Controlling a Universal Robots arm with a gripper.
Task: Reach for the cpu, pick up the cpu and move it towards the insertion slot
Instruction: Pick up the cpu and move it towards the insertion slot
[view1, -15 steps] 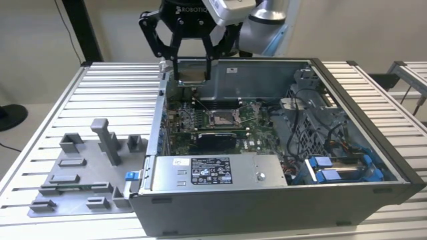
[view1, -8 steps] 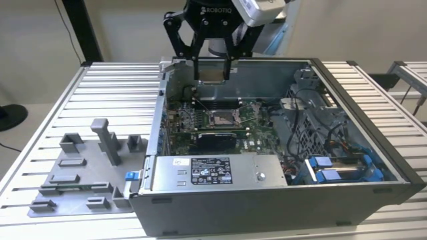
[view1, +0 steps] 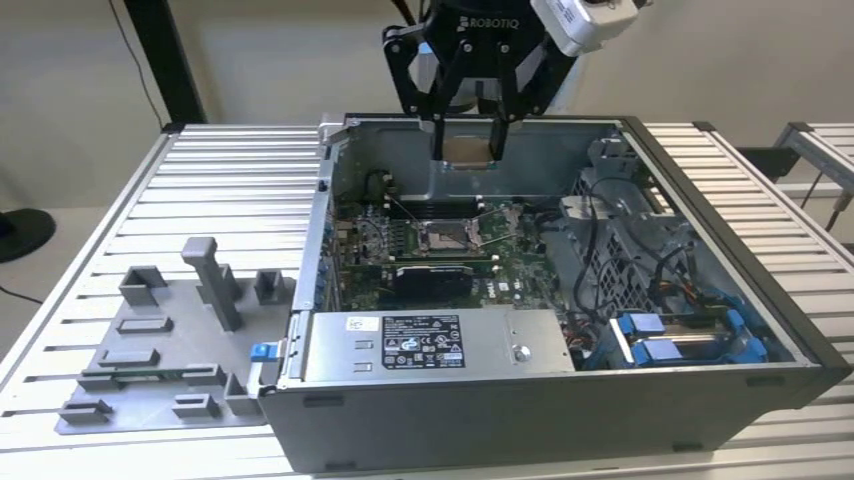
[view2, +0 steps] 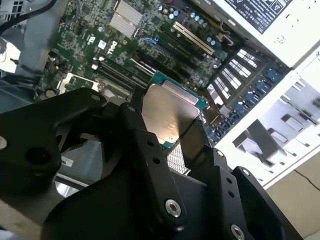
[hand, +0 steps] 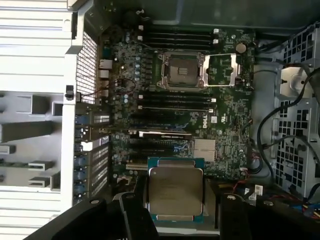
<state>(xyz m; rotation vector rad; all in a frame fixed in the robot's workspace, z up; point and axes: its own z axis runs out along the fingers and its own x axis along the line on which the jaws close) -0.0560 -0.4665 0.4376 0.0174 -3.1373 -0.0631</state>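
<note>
My gripper hangs above the open computer case, shut on the cpu, a small flat square chip with a silvery top. In both wrist views the cpu sits clamped between the black fingers, its greenish rim showing. The insertion slot is a silver-framed square socket with a dark centre on the green board, below the chip and farther from the exterior camera. In the first wrist view the insertion slot stands open with its hinged frame lying beside it, apart from the chip.
The grey case walls ring the board. A power supply box fills the case's front, cables and blue-clipped drive bays the exterior view's right. A grey fixture plate with upright posts lies on the slatted table at the left.
</note>
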